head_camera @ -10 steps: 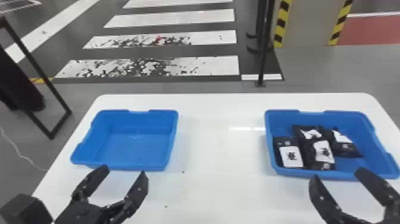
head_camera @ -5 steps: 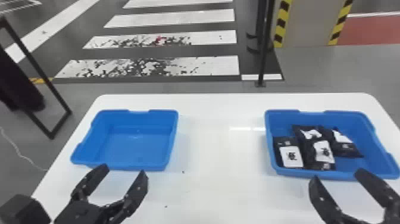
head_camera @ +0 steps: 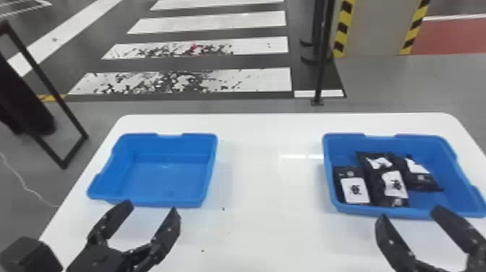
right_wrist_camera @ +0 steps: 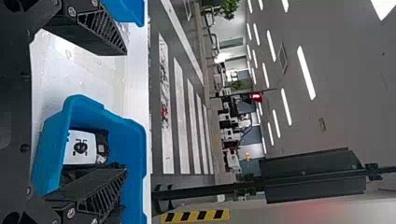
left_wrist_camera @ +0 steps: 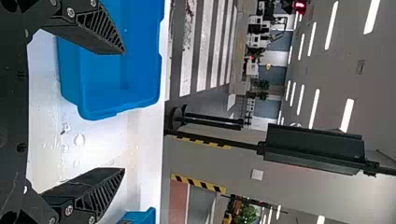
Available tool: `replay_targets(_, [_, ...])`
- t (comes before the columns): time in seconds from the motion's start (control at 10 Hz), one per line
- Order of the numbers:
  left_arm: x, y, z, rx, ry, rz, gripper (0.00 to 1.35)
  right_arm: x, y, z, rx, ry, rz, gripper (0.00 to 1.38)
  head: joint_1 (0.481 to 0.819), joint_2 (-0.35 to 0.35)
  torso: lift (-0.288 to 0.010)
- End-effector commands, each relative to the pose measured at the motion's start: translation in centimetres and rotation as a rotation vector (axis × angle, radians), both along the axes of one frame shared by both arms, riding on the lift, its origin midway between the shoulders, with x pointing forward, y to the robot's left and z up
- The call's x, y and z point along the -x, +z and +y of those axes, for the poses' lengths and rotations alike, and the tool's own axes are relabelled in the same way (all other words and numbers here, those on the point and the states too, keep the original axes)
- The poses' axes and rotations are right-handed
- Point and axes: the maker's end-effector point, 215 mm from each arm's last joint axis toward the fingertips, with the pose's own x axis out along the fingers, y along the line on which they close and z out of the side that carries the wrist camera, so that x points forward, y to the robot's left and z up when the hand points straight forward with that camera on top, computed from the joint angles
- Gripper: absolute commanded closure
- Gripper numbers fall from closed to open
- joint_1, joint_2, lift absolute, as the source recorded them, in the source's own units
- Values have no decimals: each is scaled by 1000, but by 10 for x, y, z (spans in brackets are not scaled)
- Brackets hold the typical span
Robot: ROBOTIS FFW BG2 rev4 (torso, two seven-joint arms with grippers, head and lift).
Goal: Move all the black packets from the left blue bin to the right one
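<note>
Transfer appears complete: black packets (head_camera: pixel 389 183) lie in right bin (head_camera: pixel 405 210), left bin (head_camera: pixel 164 181) empty; left end effector (head_camera: pixel 152 209) and right end effector (head_camera: pixel 408 212) open, empty; next, simply keep both still.

Bright, even light from white ceiling strips (right_wrist_camera: pixel 306 72), with pale glare on the white tabletop (head_camera: pixel 260 188)
</note>
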Motion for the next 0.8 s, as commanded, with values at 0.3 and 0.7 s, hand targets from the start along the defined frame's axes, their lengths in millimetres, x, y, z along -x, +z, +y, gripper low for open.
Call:
replay_targets(0.3, [0,1,-1,5,1,-3,150,0,1,1,-2,1,-2,130,695,138,-140])
replay_targets(0.7, [0,1,0,3,3,-3,150,0,1,1,-2,1,-2,130,695,139,-140])
